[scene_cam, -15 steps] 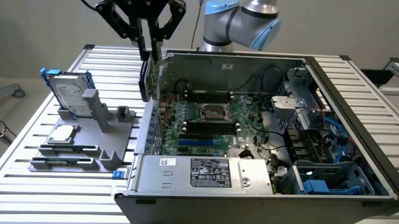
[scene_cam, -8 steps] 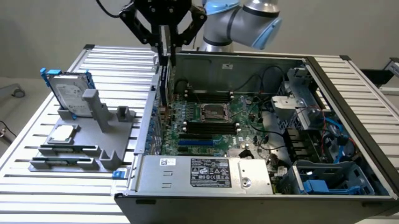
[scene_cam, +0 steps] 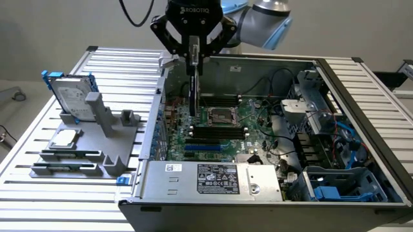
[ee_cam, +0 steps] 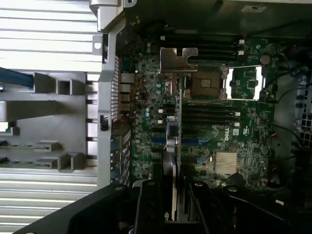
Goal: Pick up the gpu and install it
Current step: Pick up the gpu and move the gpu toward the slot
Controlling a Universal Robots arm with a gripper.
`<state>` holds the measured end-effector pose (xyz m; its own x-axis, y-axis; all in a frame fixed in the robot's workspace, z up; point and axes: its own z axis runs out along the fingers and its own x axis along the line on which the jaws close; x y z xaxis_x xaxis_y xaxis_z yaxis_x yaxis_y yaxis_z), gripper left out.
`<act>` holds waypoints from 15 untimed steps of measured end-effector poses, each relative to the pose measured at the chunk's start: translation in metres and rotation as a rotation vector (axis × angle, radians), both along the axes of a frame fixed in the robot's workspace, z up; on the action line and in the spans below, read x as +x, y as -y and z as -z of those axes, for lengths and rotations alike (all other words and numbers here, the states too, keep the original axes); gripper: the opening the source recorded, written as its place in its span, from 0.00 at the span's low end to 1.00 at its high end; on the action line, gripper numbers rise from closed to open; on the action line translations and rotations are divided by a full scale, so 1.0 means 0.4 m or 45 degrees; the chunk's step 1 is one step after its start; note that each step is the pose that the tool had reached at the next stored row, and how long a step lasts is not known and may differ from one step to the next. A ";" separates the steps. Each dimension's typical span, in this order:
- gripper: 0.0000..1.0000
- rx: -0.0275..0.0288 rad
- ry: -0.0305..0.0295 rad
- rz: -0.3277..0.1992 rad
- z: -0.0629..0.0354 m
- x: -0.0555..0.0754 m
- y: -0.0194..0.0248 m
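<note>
My gripper (scene_cam: 195,59) hangs over the open computer case (scene_cam: 361,121), shut on the gpu (scene_cam: 193,94). The card hangs edge-on and upright below the fingers, its lower end over the motherboard (scene_cam: 258,135) near the case's rear wall, above the blue expansion slots (scene_cam: 200,145). In the wrist view the gpu (ee_cam: 176,131) runs as a thin strip away from my gripper (ee_cam: 174,207), its silver end bracket (ee_cam: 178,59) at the far end. Whether the card touches a slot I cannot tell.
Left of the case, a grey fixture (scene_cam: 103,140) on the slatted table carries a silver hard drive with blue rails (scene_cam: 71,96) and a square CPU chip (scene_cam: 65,138). Inside the case are the CPU socket (scene_cam: 223,116), loose cables (scene_cam: 284,140), the power supply (scene_cam: 213,179) and a blue drive cage (scene_cam: 339,191).
</note>
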<state>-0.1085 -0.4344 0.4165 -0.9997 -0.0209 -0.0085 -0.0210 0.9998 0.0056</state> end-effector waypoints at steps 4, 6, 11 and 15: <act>0.26 0.0000 0.0000 0.000 0.018 0.045 -0.005; 0.26 -0.0002 -0.0001 0.000 0.027 0.068 -0.008; 0.26 0.0000 0.0001 0.000 0.050 0.123 -0.017; 0.26 0.0000 -0.0011 0.001 0.054 0.127 -0.020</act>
<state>-0.0578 -0.4263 0.3948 -0.9998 -0.0204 -0.0076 -0.0204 0.9998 0.0056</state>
